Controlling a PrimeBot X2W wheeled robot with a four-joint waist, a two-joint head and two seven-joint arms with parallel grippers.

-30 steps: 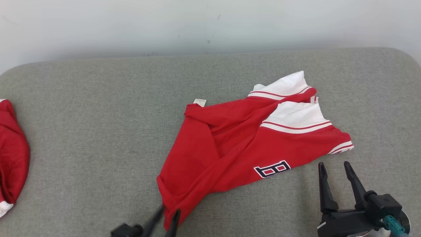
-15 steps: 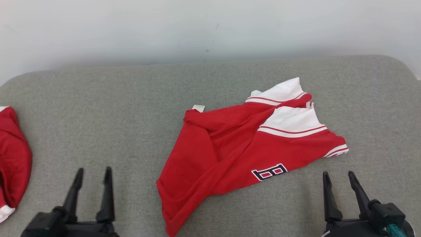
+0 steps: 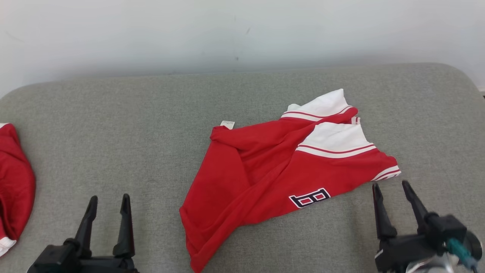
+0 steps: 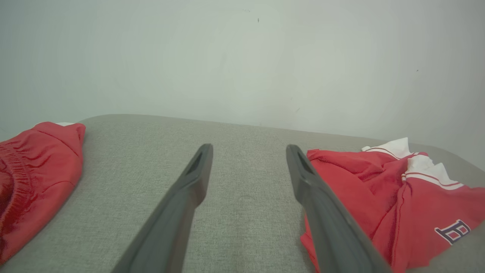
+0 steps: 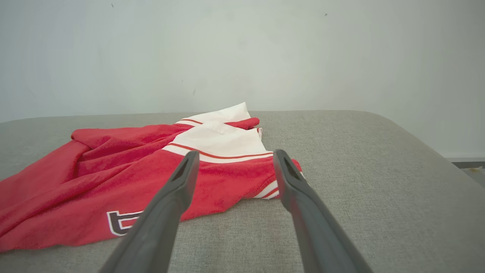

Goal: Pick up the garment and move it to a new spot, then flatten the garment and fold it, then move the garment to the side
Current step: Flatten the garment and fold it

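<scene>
A red garment (image 3: 273,172) with white striped sleeves and a dark letter patch lies crumpled right of centre on the grey padded surface (image 3: 132,125); it also appears in the left wrist view (image 4: 382,201) and the right wrist view (image 5: 151,189). My left gripper (image 3: 108,199) is open near the front edge, well left of the garment and holding nothing. My right gripper (image 3: 392,185) is open just in front of the striped sleeve cuff (image 3: 386,172), not touching it. Its fingers frame that cuff in the right wrist view (image 5: 233,155).
A second red garment (image 3: 15,185) lies bunched at the far left edge, also visible in the left wrist view (image 4: 34,178). A pale wall (image 3: 227,30) rises behind the surface. Bare grey padding stretches between the two garments; the surface rounds off at the right.
One second ago my left gripper was at the garment's front corner; it has since let go, moved left and opened. My right gripper has edged forward toward the cuff. The camera tilted slightly.
</scene>
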